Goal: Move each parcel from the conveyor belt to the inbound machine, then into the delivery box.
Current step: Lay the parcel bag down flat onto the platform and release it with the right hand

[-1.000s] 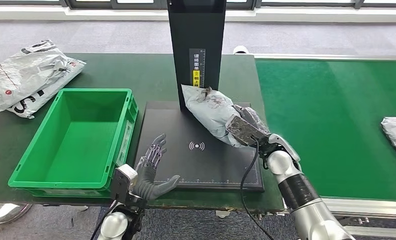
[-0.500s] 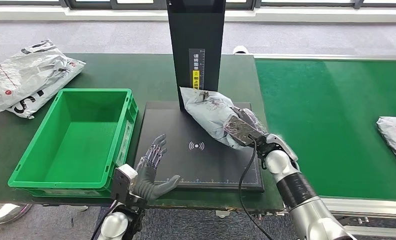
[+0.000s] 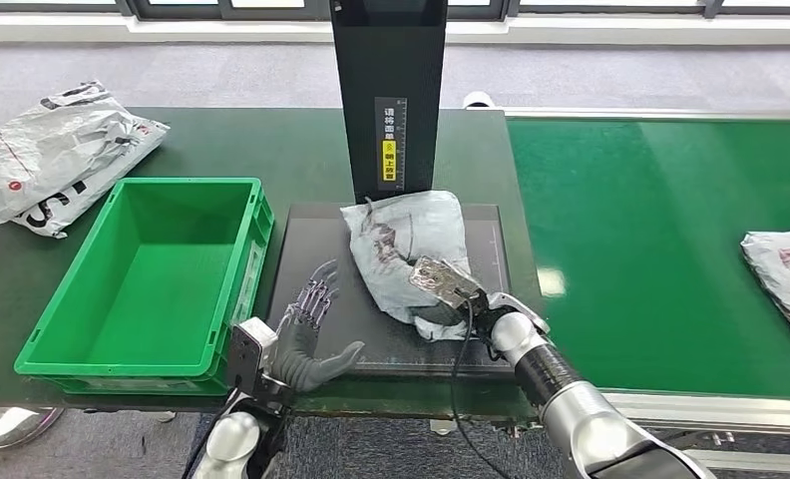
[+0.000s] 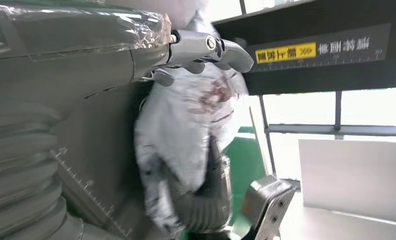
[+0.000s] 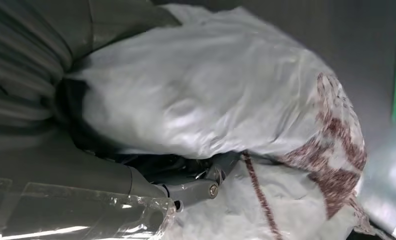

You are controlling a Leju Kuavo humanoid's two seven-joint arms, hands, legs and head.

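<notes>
At the near edge of the table, the left hand (image 3: 306, 344) hovers with fingers spread and nothing in it, just in front of the inbound machine's black plate (image 3: 321, 259). A little farther in, the right hand (image 3: 441, 289) is letting go of the grey parcel (image 3: 406, 249) at its near end; in the right wrist view its fingers (image 5: 196, 187) are tucked into the folds of the bag. A second ago the parcel leaned against the foot of the black column (image 3: 389, 100); now it lies lower and nearer the plate's middle, so the scanning step looks to be under way, with the drop into the delivery box still to come. To the left, the green delivery box (image 3: 42, 344) stands beside the plate. Beyond, to the right, another parcel (image 3: 785, 269) waits on the green conveyor belt (image 3: 650, 220), slightly farther along than before. Grey bags (image 3: 57, 150) lie at the far left of the table.
</notes>
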